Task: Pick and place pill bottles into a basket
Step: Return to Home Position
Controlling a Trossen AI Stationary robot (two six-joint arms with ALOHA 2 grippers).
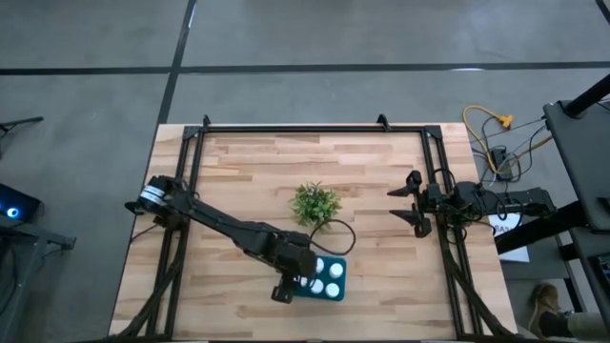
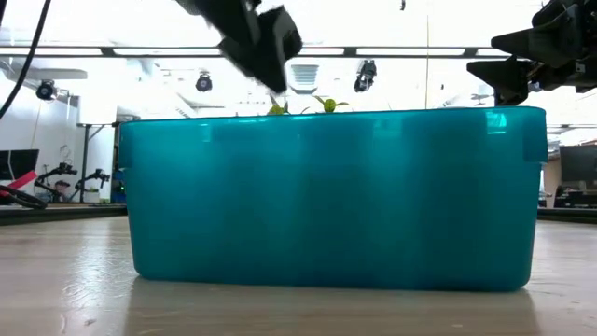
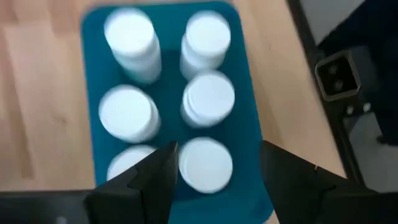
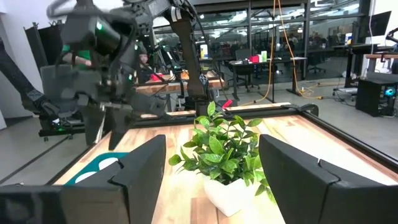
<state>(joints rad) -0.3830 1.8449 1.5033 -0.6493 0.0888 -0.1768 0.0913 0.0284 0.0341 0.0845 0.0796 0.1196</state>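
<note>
Largest item: the surface, pale wooden planks inside a black rail frame.

Next, the left arm: rooted at 9 o'clock of the surface and stretched toward 6 o'clock. Judged as the reach needed for a straight-down drop.

Then the right arm: folded at the 3 o'clock edge, idle. Judged as parked there to leave the centre free.

At the centre, the plant: not part of the task.

At 6 o'clock from the plant, near it but apart: the basket, teal, flat on the surface. Long axis along the 9–3 line, slightly skewed; open side up.

Above the basket's 9 o'clock end, higher than the rim in the low view: the left gripper. Fingers spread, clamped on nothing. Cap between them: probably that of a bottle standing below.

At the 3 o'clock side: the right gripper, fingers apart, empty, aimed at the plant.

Smallest: the pill bottles. Six, all inside the basket, two rows of three, close-packed. Upright, long axis vertical, caps up. Judged as set upright to fit six in one layer. Load complete by this count; only the arm retreat left.
</note>
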